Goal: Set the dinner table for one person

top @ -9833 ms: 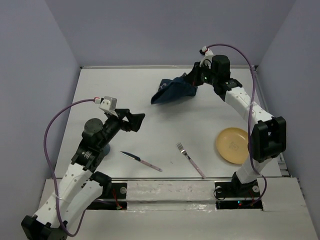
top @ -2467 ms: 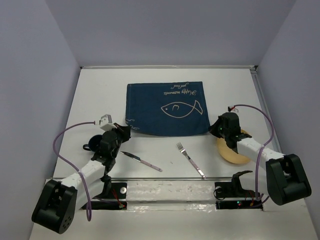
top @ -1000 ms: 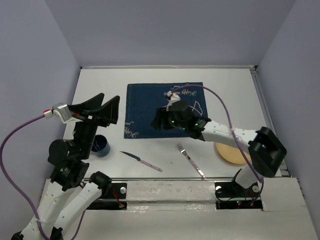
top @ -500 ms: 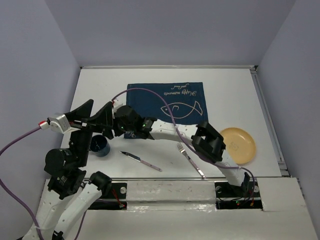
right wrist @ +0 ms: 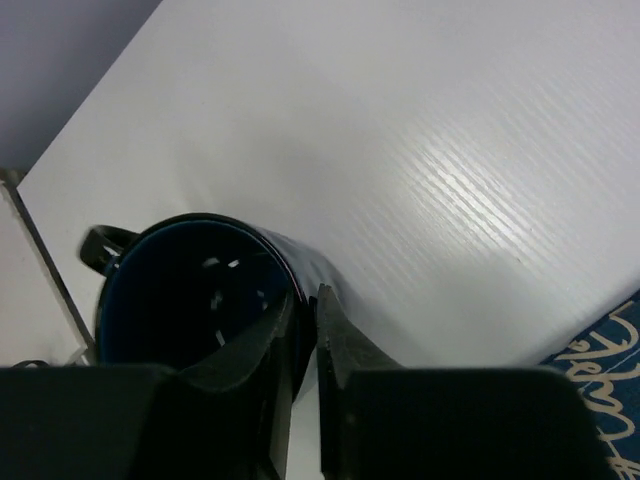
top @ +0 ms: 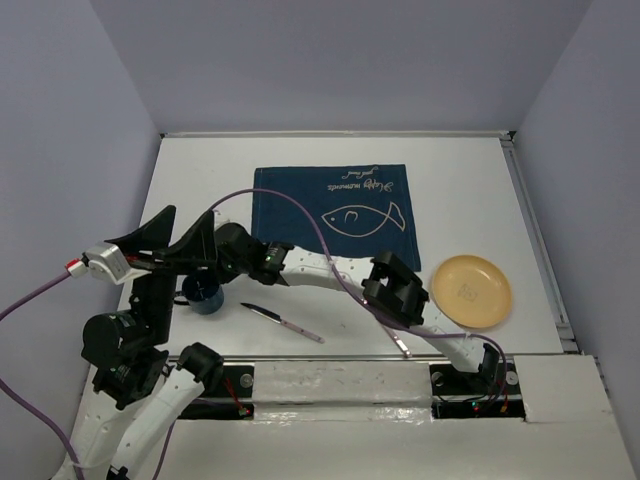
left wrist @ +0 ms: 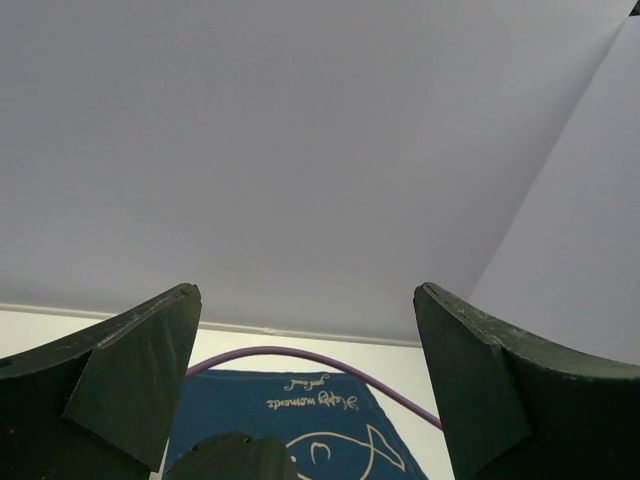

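The white dinner table (top: 200, 180) holds a navy placemat (top: 330, 215) with a fish outline, spread flat at the middle back. A dark blue cup (top: 205, 295) stands upright at the near left. My right gripper (top: 218, 280) reaches across to it. In the right wrist view the right gripper (right wrist: 305, 295) is shut on the cup (right wrist: 190, 290), one finger inside the rim and one outside. My left gripper (top: 175, 238) is raised above the cup, open and empty. In the left wrist view the left gripper (left wrist: 305, 295) points over the placemat (left wrist: 290, 420).
A yellow plate (top: 470, 290) lies at the right. A knife (top: 282, 320) lies near the front edge. A fork's handle end (top: 400, 347) shows under the right arm. The right arm's purple cable (top: 300, 200) arcs over the placemat. Grey walls enclose the table.
My right arm has stretched further left and its fingers have closed on the cup's rim. My left arm has risen and shifted left, still open. The cup has not moved.
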`<state>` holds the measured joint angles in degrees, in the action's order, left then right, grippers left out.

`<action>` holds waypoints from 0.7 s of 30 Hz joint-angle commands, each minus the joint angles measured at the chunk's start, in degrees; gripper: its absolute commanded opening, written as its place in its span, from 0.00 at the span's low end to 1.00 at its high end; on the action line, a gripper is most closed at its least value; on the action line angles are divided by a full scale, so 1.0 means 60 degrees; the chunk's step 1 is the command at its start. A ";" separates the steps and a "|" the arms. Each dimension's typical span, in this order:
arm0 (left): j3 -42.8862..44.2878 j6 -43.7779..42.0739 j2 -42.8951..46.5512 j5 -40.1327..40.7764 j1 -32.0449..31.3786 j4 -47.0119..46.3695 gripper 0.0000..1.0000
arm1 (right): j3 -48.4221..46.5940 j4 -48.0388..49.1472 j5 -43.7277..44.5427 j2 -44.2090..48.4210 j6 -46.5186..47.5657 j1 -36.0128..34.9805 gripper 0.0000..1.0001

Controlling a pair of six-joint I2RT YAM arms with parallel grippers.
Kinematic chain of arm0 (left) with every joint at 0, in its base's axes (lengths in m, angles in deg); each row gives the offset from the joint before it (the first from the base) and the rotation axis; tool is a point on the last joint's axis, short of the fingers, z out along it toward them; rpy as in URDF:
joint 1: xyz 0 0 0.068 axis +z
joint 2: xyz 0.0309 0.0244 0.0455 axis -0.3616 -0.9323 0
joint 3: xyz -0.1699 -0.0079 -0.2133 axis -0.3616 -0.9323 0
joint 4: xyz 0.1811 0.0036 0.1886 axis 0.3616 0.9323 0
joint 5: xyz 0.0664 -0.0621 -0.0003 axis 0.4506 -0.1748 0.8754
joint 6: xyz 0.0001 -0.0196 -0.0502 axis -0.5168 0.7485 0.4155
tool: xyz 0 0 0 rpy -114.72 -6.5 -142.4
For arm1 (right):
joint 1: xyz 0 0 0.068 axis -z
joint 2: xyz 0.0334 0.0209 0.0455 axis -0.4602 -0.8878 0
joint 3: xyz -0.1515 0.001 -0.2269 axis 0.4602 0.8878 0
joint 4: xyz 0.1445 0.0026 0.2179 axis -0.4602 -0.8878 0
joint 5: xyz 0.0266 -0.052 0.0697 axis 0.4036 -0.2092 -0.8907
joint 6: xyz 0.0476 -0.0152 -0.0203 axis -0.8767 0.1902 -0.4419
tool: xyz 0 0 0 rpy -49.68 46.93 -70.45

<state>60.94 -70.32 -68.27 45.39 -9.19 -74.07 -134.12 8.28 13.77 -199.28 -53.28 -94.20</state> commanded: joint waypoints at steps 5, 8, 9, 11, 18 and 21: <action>-0.0075 -0.0234 0.0183 0.0253 0.0041 -0.0454 0.99 | 0.0024 0.0380 0.0360 0.0221 -0.0378 -0.0028 0.00; -0.0075 -0.0234 0.0227 0.0443 0.0099 -0.0440 0.99 | 0.0742 0.1539 0.0579 0.1041 -0.0641 -0.0028 0.00; -0.0060 -0.0234 0.0227 0.0530 0.0100 -0.0411 0.99 | 0.0890 0.1701 0.0668 0.1246 -0.0671 -0.0028 0.00; -0.0060 -0.0263 0.0271 0.0794 0.0100 -0.0381 0.99 | 0.1255 0.2696 0.0800 0.1934 -0.0730 0.0060 0.00; -0.0148 -0.0219 0.0462 0.1132 0.0100 -0.0425 0.99 | 0.4213 0.4588 0.1676 0.4684 -0.0893 0.1272 0.00; -0.0163 -0.0015 0.0287 0.0781 0.0100 -0.0410 0.99 | 0.5487 0.4603 0.2117 0.5711 -0.0789 0.2397 0.00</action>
<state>60.66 -70.67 -65.97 50.72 -8.91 -74.16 -105.44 22.31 20.05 -175.96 -56.93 -88.61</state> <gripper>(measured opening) 0.989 0.060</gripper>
